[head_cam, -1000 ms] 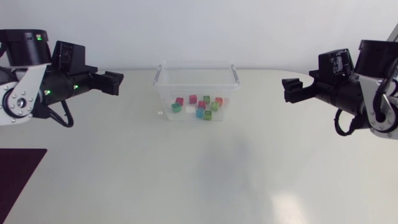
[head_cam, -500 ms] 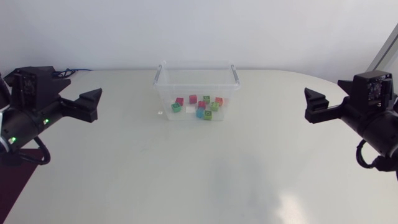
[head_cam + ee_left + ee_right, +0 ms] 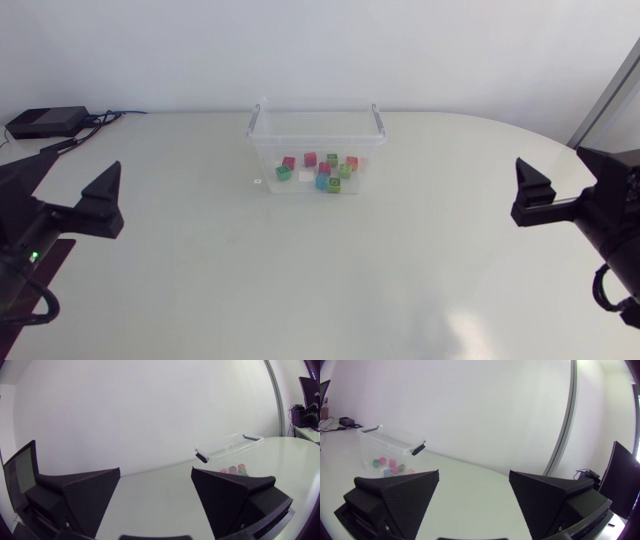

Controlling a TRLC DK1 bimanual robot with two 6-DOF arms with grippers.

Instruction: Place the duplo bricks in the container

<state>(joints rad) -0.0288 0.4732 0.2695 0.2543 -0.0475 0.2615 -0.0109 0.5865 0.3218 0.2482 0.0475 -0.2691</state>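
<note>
Far left, at the edge of the worktop (image 3: 300, 280): left pincer (image 3: 155, 472), wedge fingers (image 3: 87, 495) spread wide, nothing gripped, nothing between them. Pointed toward the back wall, well apart from everything on the worktop.

Behind it, at the back left corner: small black box (image 3: 45, 122) with cables trailing off.

Middle, toward the back: clear container (image 3: 264, 155), upright and open-topped, dark handle clips at both ends of the rim. Inside, on its floor: the duplo bricks (image 3: 322, 170), a loose cluster of pink, green, blue and white. Just beside its left front corner, on the worktop: a tiny pale speck (image 3: 257, 182), too small to tell what.

Far right: right pincer (image 3: 473, 474), likewise gaping wide, empty, aimed toward the back wall, well apart from the container.
</note>
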